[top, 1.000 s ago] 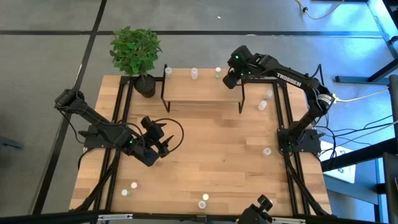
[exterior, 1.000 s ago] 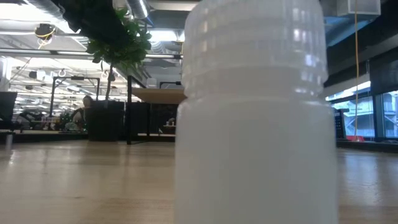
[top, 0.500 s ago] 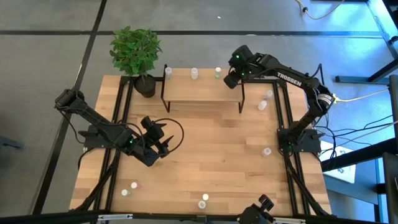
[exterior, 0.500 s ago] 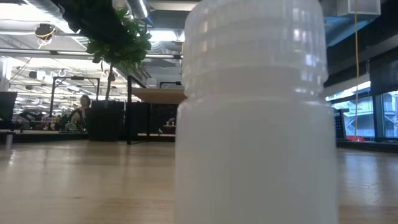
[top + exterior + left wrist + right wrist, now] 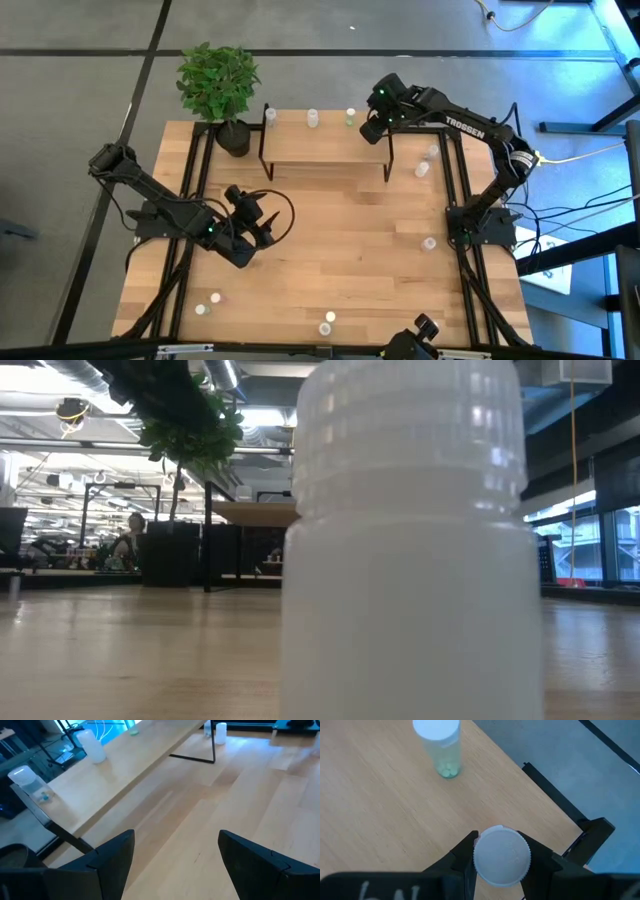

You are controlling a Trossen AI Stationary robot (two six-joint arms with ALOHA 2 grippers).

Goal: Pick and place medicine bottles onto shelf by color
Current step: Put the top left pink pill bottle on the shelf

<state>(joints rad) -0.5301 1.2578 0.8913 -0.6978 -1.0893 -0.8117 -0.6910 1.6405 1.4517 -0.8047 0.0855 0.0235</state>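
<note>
Hovering over the far right end of the low light-wood shelf (image 5: 325, 148), your right gripper (image 5: 501, 856) clamps a white-capped whitish bottle (image 5: 501, 855) upright beside a pale-capped bottle (image 5: 439, 745) to group colours, while your left gripper (image 5: 175, 852) waits, fingers spread and empty, mid-table.

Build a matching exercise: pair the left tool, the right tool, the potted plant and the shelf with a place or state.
Things:
1. left tool
2. right tool
3. potted plant
4. shelf

Places or states:
A. stands at the table's far left corner
B. open and empty, over bare wood left of centre
C. shut on a white-capped bottle above the shelf's right end
D. carries three bottles along its far edge

Pairs: 1-B, 2-C, 3-A, 4-D
</note>
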